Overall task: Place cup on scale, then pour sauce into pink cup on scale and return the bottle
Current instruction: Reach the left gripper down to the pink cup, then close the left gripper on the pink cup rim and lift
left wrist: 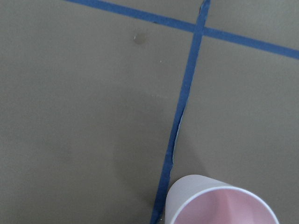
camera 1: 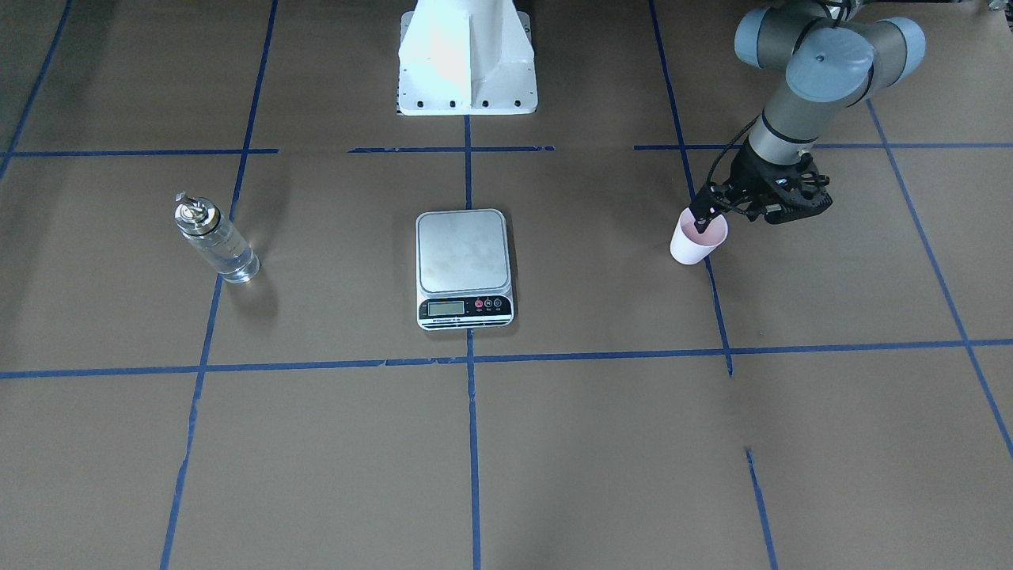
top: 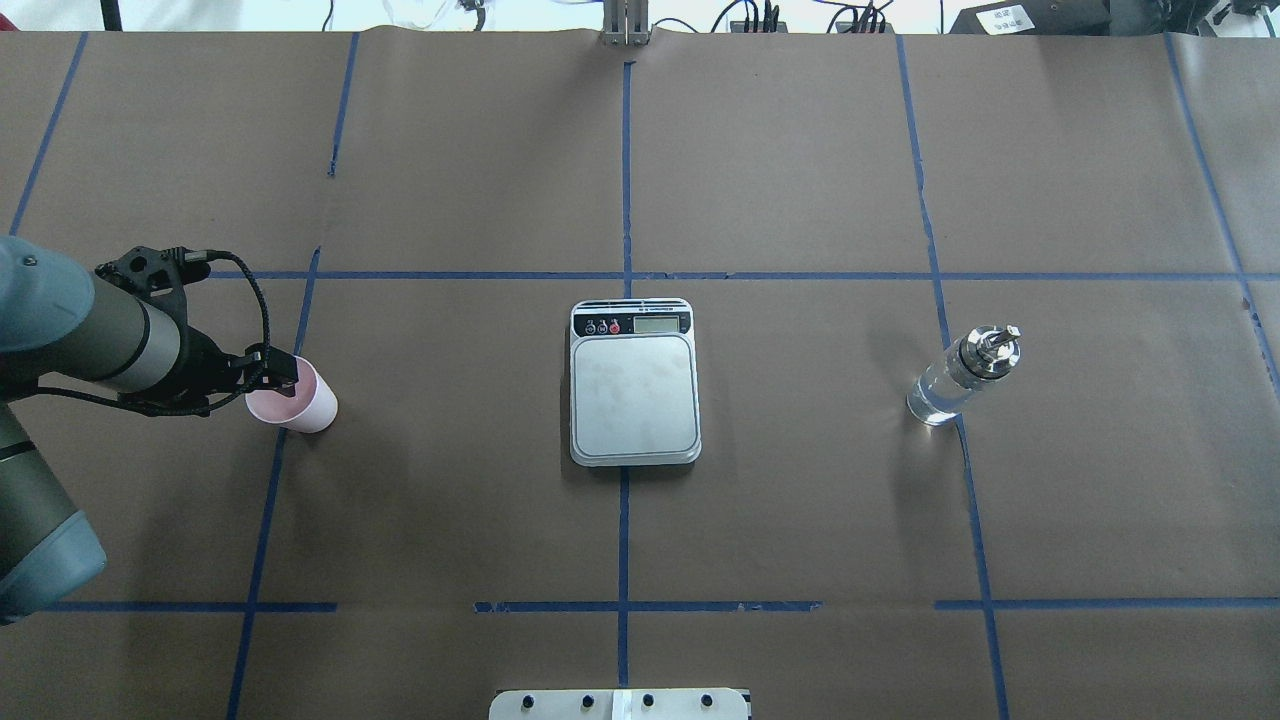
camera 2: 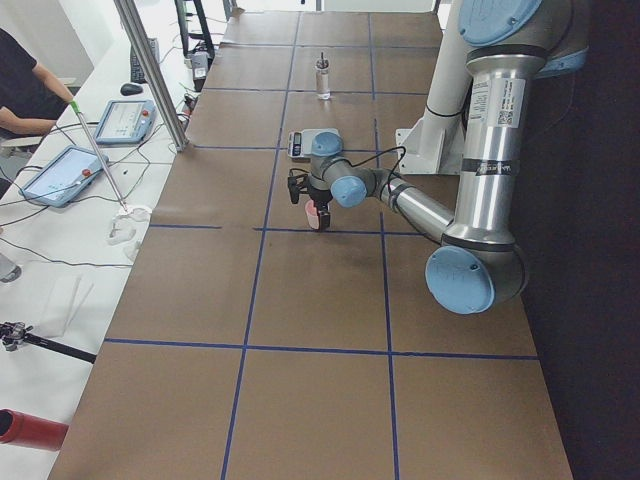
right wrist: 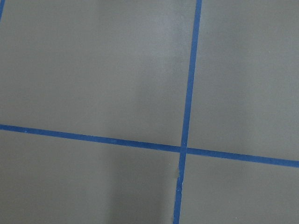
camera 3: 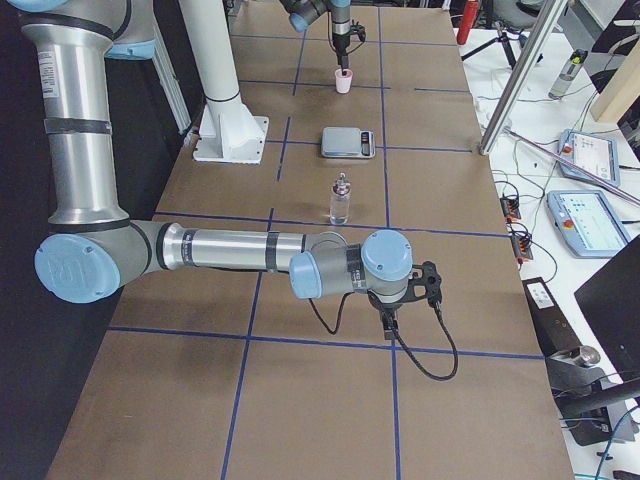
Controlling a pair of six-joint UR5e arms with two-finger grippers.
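Cup (camera 1: 692, 247) rim at left tool (camera 1: 701, 219) fingertips

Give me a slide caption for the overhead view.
Left gripper at the rim of the pink cup; scale bare at centre, bottle upright at right.

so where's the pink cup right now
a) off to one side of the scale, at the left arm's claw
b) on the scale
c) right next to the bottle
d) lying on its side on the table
a: the cup stands open end up at the left claw, well apart from the scale, and the bottle is on the scale's other side.
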